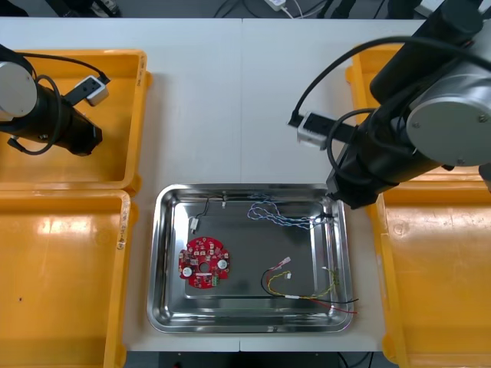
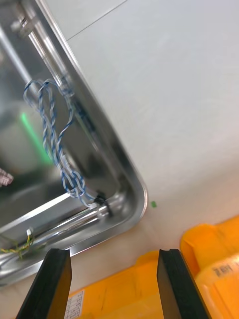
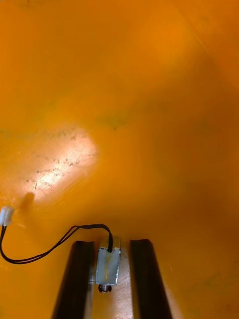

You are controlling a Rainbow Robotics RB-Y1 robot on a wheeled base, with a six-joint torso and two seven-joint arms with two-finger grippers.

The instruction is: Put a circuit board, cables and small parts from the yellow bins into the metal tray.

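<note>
Four yellow plastic bins (image 1: pixel 61 268) stand in pairs at either side of the light tabletop (image 1: pixel 230 100), with a rectangular shiny metal tray (image 1: pixel 165 307) between them. Inside the tray lie a round red circuit board (image 1: pixel 204 262) near its left side, a twisted blue and white cable (image 1: pixel 280 215) along its far wall, a thin black cable (image 1: pixel 203 208) in the far left corner, and a red and yellow cable (image 1: pixel 307 295) in the near right corner. The left arm reaches into the far left bin. The left pincer (image 3: pixel 112 244) sits low over that bin's floor, with its black fingers (image 3: pixel 77 279) drawn in and closing around a small rectangular metal part (image 3: pixel 108 264). A second black cable (image 3: pixel 55 246) runs from this part across the bin floor to a small white connector (image 3: pixel 6 215). The right arm extends over the far right corner of the tray. The right pincer (image 2: pixel 112 251) is open with nothing between its fingers (image 2: pixel 52 284), and hangs just outside that corner, above the strip of tabletop and the rim of the adjacent bin.
</note>
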